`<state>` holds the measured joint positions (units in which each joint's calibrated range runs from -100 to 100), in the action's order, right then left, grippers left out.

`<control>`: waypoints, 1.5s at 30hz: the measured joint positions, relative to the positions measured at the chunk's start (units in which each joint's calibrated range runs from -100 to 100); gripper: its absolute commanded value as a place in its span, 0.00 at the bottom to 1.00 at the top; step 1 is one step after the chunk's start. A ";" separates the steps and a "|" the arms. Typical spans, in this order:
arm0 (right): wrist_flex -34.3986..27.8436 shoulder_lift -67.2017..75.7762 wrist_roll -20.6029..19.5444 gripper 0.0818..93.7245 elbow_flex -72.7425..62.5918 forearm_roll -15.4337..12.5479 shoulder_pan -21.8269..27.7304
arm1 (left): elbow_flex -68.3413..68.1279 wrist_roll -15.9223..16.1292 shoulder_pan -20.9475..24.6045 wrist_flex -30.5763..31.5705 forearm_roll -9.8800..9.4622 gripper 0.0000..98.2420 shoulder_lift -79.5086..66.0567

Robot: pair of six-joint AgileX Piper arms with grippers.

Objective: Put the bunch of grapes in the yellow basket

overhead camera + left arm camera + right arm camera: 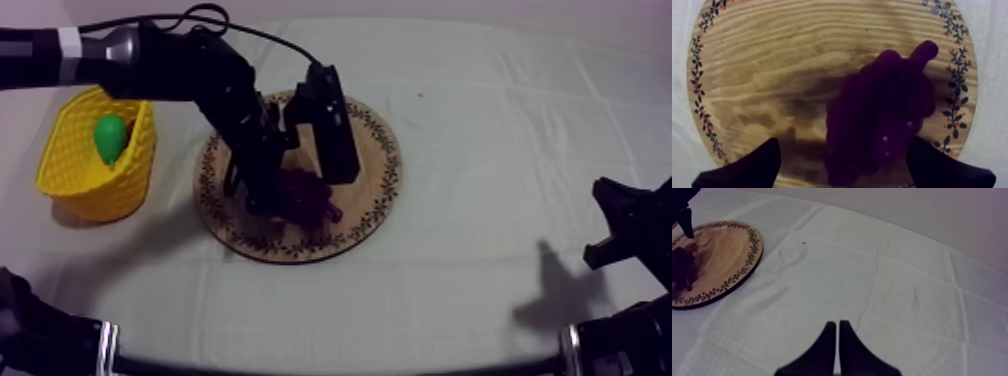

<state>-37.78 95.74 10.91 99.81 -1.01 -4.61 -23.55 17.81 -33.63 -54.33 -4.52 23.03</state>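
Observation:
A dark purple bunch of grapes (312, 200) lies on the round wooden board (375, 190), toward its near side. My left arm reaches in from the upper left, and my left gripper (272, 192) hangs right over the bunch. In the left wrist view the grapes (882, 115) lie on the board (772, 60) between the two spread fingers (747, 167), so my left gripper (843, 146) is open around them. The yellow basket (75, 170) stands left of the board. My right gripper (625, 225) rests at the right edge, shut (837, 338) on nothing.
A green pear (110, 137) lies inside the basket. From the right wrist, the board (727, 248) with the grapes (683, 268) shows far off across bare cloth (872, 288). Open cloth (500, 150) stretches between the board and my right arm.

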 measured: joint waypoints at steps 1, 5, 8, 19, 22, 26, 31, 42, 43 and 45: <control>0.00 0.00 0.00 0.00 0.00 0.00 0.00 | 0.02 0.33 0.03 0.20 0.30 0.95 0.31; 0.00 0.00 0.00 0.00 0.00 0.00 0.00 | 0.18 1.28 0.07 0.56 1.48 0.95 1.11; 0.00 0.00 0.00 0.00 0.00 0.00 0.00 | 0.18 1.90 0.04 0.66 2.25 0.95 1.63; 0.00 0.00 0.00 0.00 0.00 0.00 0.00 | 0.45 3.16 0.04 1.08 3.85 0.95 2.72; 0.00 0.00 0.00 0.00 0.00 0.00 0.00 | 0.60 4.07 0.20 1.18 4.52 0.96 2.89; 0.00 0.00 0.00 0.00 0.00 0.00 0.00 | 0.90 5.04 0.33 1.27 5.03 0.96 3.36; 0.00 0.00 0.00 0.00 0.00 0.00 0.00 | 1.55 4.47 0.21 1.37 4.90 0.84 3.97; 0.00 0.00 0.00 0.00 0.00 0.00 0.00 | 2.25 4.01 0.58 3.76 4.52 0.44 3.64; 0.00 0.00 0.00 0.00 0.00 0.00 0.00 | 2.25 4.01 0.67 3.76 4.52 0.43 3.55; 0.00 0.00 0.00 0.00 0.00 0.00 0.00 | 2.25 3.90 0.82 3.68 4.52 0.41 3.02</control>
<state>-37.78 95.74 10.91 99.81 -1.01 -4.61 -21.30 21.71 -32.81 -50.65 0.00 26.04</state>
